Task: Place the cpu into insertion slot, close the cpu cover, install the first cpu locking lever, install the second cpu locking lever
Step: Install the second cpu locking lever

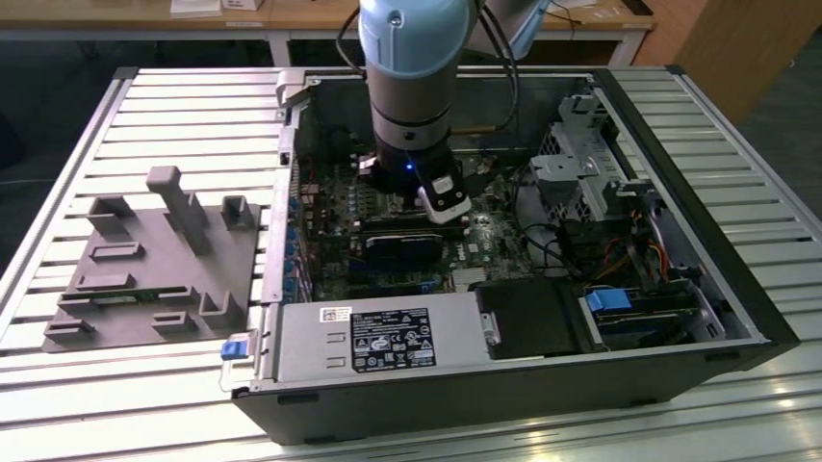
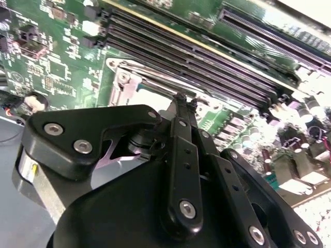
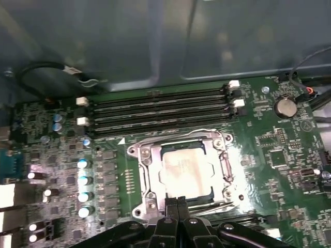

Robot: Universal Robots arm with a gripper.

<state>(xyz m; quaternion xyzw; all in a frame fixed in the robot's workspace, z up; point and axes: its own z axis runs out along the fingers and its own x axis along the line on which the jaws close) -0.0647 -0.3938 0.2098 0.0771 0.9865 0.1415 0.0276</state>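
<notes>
I see a slatted metal bench (image 1: pixel 154 106), a wooden desk (image 1: pixel 129 19) behind it, and dark floor (image 1: pixel 52 106).

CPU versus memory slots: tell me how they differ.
The CPU is a pale, roughly square metal face; the memory slots are long, thin and black. The CPU sits alone inside a silver frame; the slots run as several parallel rows with white end clips. Both lie flat on the green motherboard, side by side.
</notes>
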